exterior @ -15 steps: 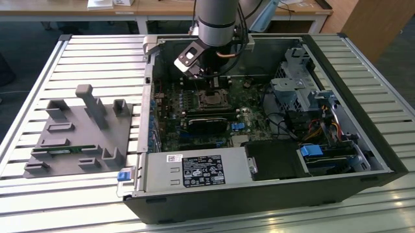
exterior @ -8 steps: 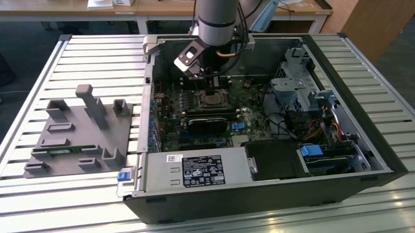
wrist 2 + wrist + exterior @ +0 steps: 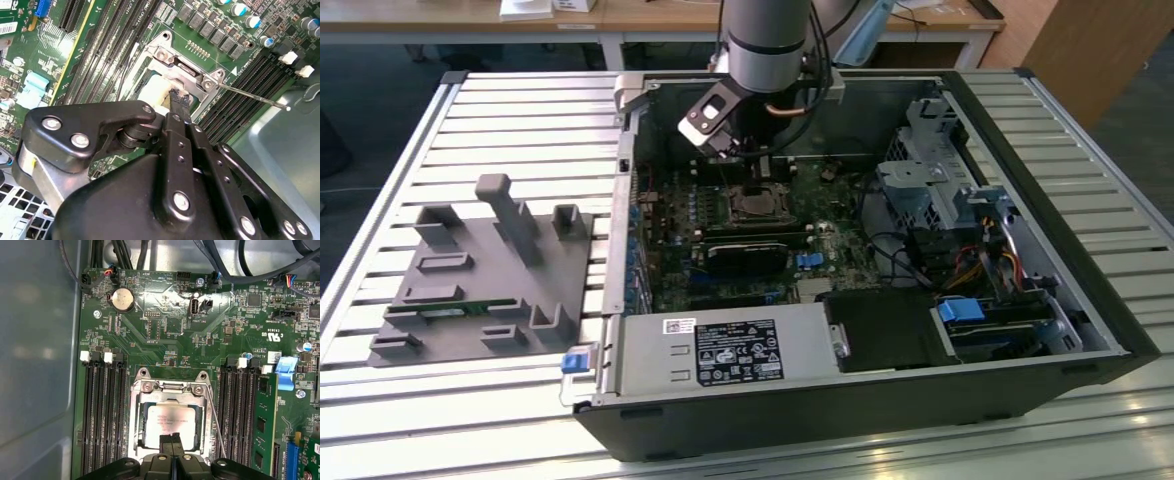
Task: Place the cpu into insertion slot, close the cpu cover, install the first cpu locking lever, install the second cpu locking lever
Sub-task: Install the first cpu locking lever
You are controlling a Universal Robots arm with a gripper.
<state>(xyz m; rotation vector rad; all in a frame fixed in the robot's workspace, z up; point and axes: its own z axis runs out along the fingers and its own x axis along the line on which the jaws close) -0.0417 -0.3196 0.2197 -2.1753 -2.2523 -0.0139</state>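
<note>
Soft, even room light makes the slatted table (image 3: 467,110) shine pale, while the inside of the computer case (image 3: 881,400) sits dimmer. In the second wrist view, glare whitens a patch of motherboard (image 3: 65,47) and the black pincer (image 3: 177,100) lies in shade, its screws glinting. In the first wrist view the cpu cover (image 3: 137,415) burns white at its lower corner, and the case wall (image 3: 35,365) carries a hazy grey sheen.

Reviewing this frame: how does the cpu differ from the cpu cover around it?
The dull silvery-beige square cpu is a solid plate; the silver-grey metal cpu cover is an open frame. The cover is larger and frames the cpu, which shows through its window. Both are square, metallic and lie flat.
</note>
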